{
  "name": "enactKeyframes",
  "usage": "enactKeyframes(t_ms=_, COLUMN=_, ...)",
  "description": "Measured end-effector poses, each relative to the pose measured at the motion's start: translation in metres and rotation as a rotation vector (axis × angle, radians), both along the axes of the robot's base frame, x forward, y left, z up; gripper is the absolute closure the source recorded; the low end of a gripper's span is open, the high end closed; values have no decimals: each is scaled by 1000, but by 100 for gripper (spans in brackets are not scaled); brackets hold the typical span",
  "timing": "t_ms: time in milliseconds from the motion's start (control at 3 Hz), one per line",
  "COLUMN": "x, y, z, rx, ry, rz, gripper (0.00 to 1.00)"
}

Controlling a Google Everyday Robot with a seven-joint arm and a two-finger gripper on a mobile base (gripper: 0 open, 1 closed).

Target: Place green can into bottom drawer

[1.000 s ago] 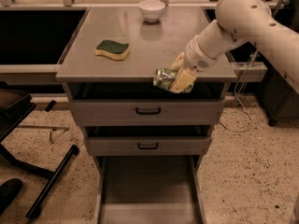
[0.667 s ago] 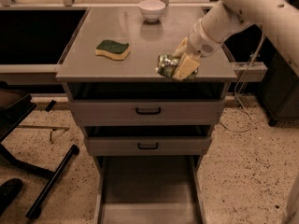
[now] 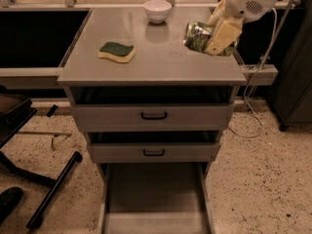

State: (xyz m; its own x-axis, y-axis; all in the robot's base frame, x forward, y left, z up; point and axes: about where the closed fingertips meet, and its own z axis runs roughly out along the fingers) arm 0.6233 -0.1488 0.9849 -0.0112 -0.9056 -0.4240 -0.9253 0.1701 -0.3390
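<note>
The gripper [image 3: 215, 42] is clamped on the green can [image 3: 196, 34], holding it tilted on its side in the air over the far-right part of the cabinet top [image 3: 161, 62], well apart from the open bottom drawer [image 3: 153, 194] low at the near side. The likeliest trouble is the descent: the can must travel out past the top's near edge and down in front of the two upper drawers [image 3: 153, 116], so a tight path could knock it against them. The smooth round can may also slip in the tan fingers [image 3: 223, 33], and a release from too high could let it bounce or roll
</note>
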Motion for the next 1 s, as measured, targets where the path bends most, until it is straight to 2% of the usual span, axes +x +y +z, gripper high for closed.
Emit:
enactKeyframes(t_ms=333, x=-31, y=-2, z=-8, rx=57, ry=64, rz=60, gripper=100)
enactKeyframes(t_ms=667, x=-61, y=25, z=-50, rx=208, ry=115, rz=212, gripper=100)
enactKeyframes(t_ms=1000, x=-78, y=61, z=-111, rx=316, ry=107, rz=333, gripper=100)
